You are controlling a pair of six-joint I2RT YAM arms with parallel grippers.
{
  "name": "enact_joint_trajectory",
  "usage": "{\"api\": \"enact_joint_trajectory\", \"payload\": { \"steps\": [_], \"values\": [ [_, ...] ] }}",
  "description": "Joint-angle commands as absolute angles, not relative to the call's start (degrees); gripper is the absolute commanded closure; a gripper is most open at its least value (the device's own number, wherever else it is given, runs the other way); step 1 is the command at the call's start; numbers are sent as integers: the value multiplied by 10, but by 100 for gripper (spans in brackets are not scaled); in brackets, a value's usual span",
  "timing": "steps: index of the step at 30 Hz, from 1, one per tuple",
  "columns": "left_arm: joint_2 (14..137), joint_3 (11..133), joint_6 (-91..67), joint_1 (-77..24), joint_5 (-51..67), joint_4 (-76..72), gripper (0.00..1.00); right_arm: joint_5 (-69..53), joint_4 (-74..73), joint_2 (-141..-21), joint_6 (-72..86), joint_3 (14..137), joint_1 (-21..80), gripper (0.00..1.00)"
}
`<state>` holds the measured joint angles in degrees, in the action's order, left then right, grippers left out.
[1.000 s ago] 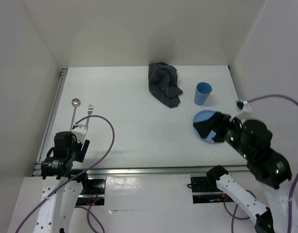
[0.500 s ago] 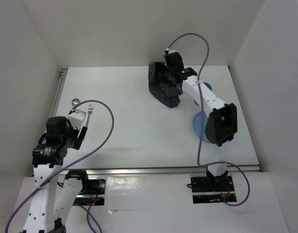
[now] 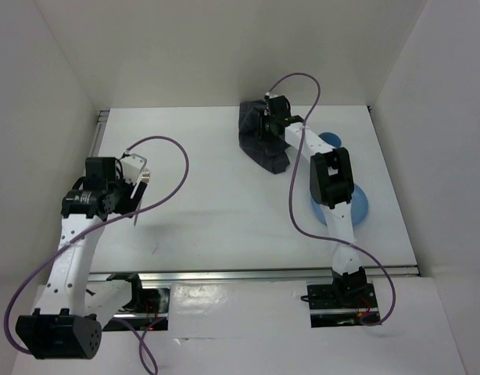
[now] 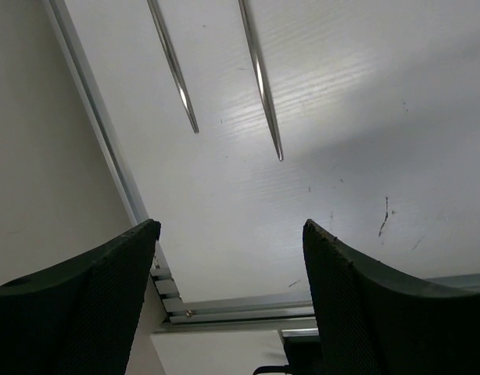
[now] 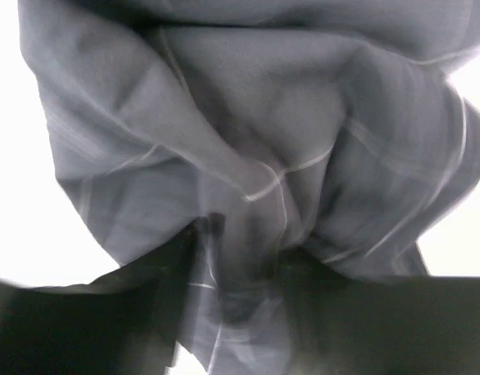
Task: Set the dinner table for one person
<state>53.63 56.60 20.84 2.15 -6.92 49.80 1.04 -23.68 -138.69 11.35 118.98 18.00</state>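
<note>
On the white dinner table (image 3: 224,219) a crumpled dark grey checked cloth (image 3: 254,148) lies at the back middle. My right gripper (image 3: 263,125) reaches into it. In the right wrist view a fold of the cloth (image 5: 256,117) is bunched between the gripper's (image 5: 240,273) two dark fingers (image 5: 91,328), which are shut on it; the picture is blurred. My left gripper (image 3: 133,205) hovers open over the table's left side. Two silver cutlery handles (image 4: 263,101) lie just beyond its tips (image 4: 228,234), with nothing between them.
A blue plate (image 3: 359,207) lies at the right, partly under my right arm. A blue cup (image 3: 332,139) peeks out behind that arm. A fork's head (image 3: 146,178) shows beside my left wrist. A silver rail (image 4: 107,133) runs along the table's left edge.
My right arm swung from over the blue plate to the cloth at the back and closed its jaws on a fold. My left arm rose and moved forward over the cutlery, staying open.
</note>
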Motion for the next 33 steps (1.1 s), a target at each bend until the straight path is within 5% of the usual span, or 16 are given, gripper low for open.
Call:
{"api": "enact_joint_trajectory", "payload": {
  "steps": [1, 3, 6, 10, 15, 17, 19, 21, 28, 33],
  "values": [
    [567, 604, 199, 25, -46, 468, 19, -121, -141, -1346, 85, 1152, 190, 63],
    [586, 610, 188, 25, -31, 454, 19, -171, -134, -1325, 85, 1133, 195, 100],
    [602, 616, 188, 25, 9, 454, 19, -239, -164, -1279, 70, 1101, 212, 100],
    [617, 621, 194, 25, 118, 461, 19, -322, -135, -1126, 28, 902, 236, 100],
    [697, 643, 174, 3, 175, 453, 21, -289, -97, -968, 55, 715, 236, 100],
    [726, 661, 161, -24, 169, 447, 23, -230, -120, -968, 70, 692, 236, 89],
    [765, 669, 136, -46, 149, 434, 23, -152, -166, -968, 103, 686, 236, 50],
    [794, 689, 136, -78, 135, 429, 23, -36, -198, -973, 141, 686, 217, 31],
    [992, 850, 71, -139, 107, 406, 23, 27, -283, -915, 231, 692, 171, 27],
    [1172, 1050, 19, -150, 153, 432, 23, -45, -253, -834, 269, 588, 191, 27]
  ]
}}
